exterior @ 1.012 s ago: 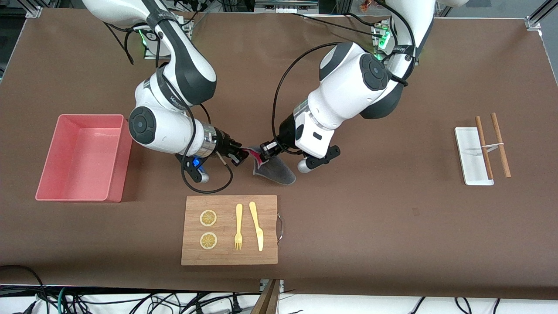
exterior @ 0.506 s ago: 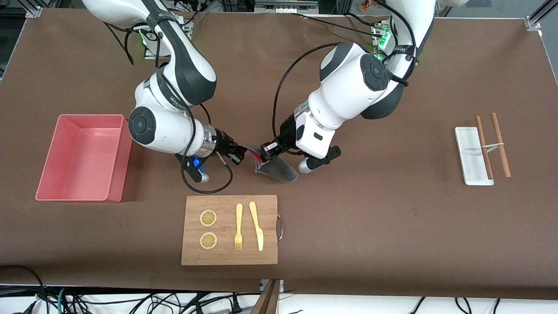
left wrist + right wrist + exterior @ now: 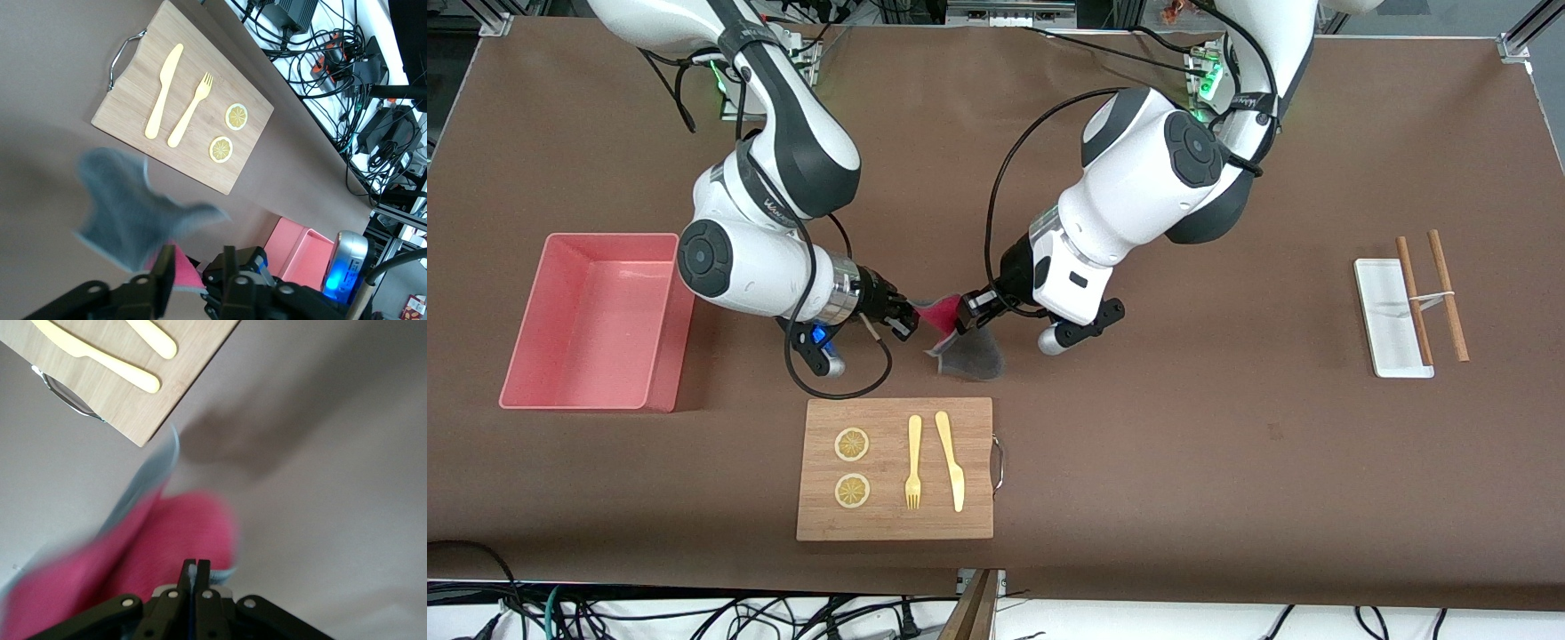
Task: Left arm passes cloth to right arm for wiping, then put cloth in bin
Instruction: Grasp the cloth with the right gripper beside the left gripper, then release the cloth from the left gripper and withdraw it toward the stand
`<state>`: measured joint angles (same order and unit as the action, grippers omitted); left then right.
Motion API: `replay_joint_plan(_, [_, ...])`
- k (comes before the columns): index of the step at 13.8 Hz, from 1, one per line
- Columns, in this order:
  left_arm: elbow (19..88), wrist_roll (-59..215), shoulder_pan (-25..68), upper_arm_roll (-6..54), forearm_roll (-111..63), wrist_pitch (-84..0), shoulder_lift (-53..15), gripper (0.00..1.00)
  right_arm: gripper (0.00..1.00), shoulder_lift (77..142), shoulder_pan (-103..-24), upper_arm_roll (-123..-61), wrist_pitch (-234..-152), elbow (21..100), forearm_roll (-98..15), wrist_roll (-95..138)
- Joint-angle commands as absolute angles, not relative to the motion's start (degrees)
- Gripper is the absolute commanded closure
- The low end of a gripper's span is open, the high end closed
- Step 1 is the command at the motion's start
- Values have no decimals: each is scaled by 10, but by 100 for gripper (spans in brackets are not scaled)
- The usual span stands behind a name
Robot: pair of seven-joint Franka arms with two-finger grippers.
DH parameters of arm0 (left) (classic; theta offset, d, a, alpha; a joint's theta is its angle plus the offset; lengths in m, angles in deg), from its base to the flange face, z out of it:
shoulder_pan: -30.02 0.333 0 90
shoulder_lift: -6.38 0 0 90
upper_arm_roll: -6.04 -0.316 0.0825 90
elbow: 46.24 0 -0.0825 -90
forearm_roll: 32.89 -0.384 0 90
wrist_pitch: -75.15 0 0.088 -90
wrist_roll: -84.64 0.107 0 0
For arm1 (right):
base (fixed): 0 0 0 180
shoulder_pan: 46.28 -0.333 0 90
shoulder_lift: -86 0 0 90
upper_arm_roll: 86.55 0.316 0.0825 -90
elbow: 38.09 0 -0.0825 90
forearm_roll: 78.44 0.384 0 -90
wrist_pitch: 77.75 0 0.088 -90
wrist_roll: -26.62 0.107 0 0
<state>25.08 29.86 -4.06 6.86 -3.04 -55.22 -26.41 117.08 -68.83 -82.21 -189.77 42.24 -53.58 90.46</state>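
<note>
Here the pink bin (image 3: 596, 320) sits at the right arm's end, well apart from the cutting board (image 3: 895, 468). Above the table just past the board, the cloth (image 3: 959, 342) hangs pinched in the closed right gripper (image 3: 908, 323); the left gripper (image 3: 967, 313), fingers parted, stands beside it.

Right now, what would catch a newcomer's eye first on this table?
Two white arms meet over the table's middle, sharing a cloth, pink-red on one face, grey on the other: the right gripper has its jaws shut on it, the left gripper has its jaws parted. Nearer the front camera lies a wooden board with a fork, knife and lemon slices; a pink bin sits toward the right arm's end.
</note>
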Motion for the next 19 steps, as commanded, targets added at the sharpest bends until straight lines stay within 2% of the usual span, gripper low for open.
replay_joint_plan(1, [243, 300, -29, 63, -25, -507, -247, 0, 100, 1169, -676, -822, -1888, 417, -528, 872])
replay_joint_plan(5, [239, 305, 18, 61, -50, -401, -208, 0, 100, 1175, -682, -822, -1877, 422, -531, 851])
replay_joint_plan(10, [241, 343, 55, 62, -249, -207, -167, 0, 100, 1208, -699, -775, -1893, 445, -533, 862])
replay_joint_plan(15, [246, 534, 137, 60, -314, -141, -149, 0, 100, 1207, -666, -775, -1883, 503, -587, 792])
replay_joint_plan(19, [245, 758, 230, 61, -328, -112, -145, 0, 100, 1201, -627, -779, -1810, 514, -659, 731])
